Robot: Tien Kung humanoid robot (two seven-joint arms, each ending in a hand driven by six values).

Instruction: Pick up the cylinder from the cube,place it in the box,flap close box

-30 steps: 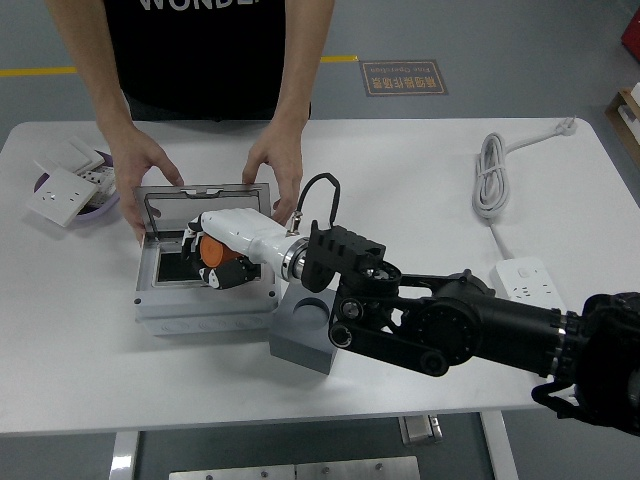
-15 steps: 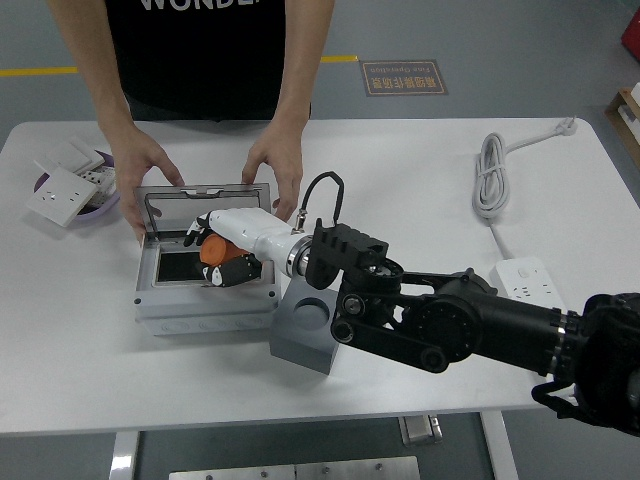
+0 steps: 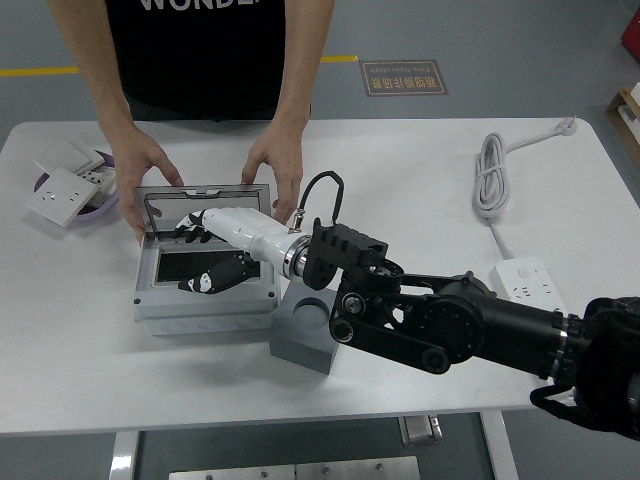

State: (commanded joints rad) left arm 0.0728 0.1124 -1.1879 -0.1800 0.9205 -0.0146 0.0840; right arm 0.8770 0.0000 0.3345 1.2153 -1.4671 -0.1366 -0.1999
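My right hand [image 3: 203, 254] reaches in from the right over the open grey box [image 3: 205, 306], with its fingers spread and nothing held. The orange cylinder does not show; I cannot see it in the dark inside of the box under my hand. The box's clear lid [image 3: 200, 199] stands up at the back. A person's two hands [image 3: 277, 163] rest on the lid's back edge and steady it. The grey cube [image 3: 303, 335] with a round hole in its top stands just right of the box, under my wrist.
White switch plates on a purple dish [image 3: 66, 186] lie at the far left. A coiled white cable [image 3: 490, 175] and a white power strip [image 3: 526, 280] lie at the right. My black forearm [image 3: 470, 325] spans the near right of the table.
My right hand has opened over the box: the fingers, curled on the orange cylinder before, are now spread, and the cylinder is out of sight. The person's hands stay on the lid.
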